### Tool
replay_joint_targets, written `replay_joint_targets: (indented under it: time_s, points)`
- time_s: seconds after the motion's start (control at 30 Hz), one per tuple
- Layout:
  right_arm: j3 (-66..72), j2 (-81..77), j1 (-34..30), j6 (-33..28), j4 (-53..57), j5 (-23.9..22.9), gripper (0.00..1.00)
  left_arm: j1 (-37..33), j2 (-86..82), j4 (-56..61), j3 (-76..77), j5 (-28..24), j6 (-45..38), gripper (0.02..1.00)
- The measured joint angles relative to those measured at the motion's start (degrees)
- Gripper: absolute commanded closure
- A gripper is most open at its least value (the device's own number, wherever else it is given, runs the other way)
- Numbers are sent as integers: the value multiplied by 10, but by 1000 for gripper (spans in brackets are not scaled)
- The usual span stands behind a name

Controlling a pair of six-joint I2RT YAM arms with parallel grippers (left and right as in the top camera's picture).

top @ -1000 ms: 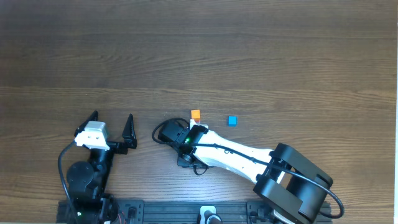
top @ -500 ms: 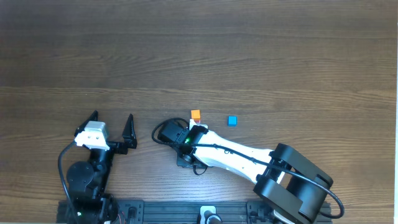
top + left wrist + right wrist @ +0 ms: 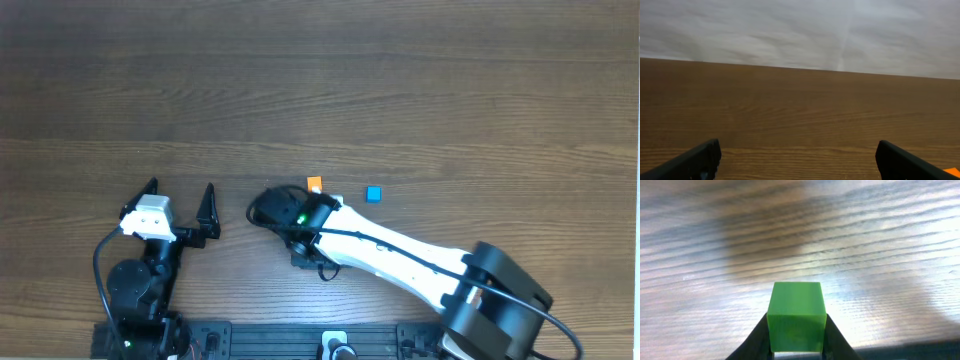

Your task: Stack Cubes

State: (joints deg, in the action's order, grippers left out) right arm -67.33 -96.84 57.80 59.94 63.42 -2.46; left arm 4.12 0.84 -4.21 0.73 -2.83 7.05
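Green cube (image 3: 796, 315) sits clamped between the two fingers of the right gripper (image 3: 796, 340), its top face and near side plain in the right wrist view, with wood grain and a soft shadow beyond it. Whether its underside touches the table (image 3: 320, 80) cannot be told.

From above, the right arm stands at the lower right and stretches in a long, low diagonal across the middle. Its white forearm ends in a dark wrist near the orange cube (image 3: 315, 184), on the side toward the bases. The blue cube (image 3: 373, 194) lies on the wood near the orange one, apart from it, on the right arm's side.

The left arm is folded up close over its own base at the lower left. The left gripper (image 3: 180, 195) points up the table with its jaws spread wide and nothing between them. In the left wrist view both dark fingertips (image 3: 695, 161) frame bare wood, and a corner of the orange cube peeks in at the edge.
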Motion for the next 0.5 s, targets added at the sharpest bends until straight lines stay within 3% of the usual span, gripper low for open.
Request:
replay_joint_targets:
  time_s: [0.23, 0.5]
  points:
    - [-139, 8, -8, -52, 63, -29, 989, 0, 0, 0, 0, 0, 0, 18]
    - [-251, -46, -91, -140, 125, -38, 991, 0, 0, 0, 0, 0, 0, 18]
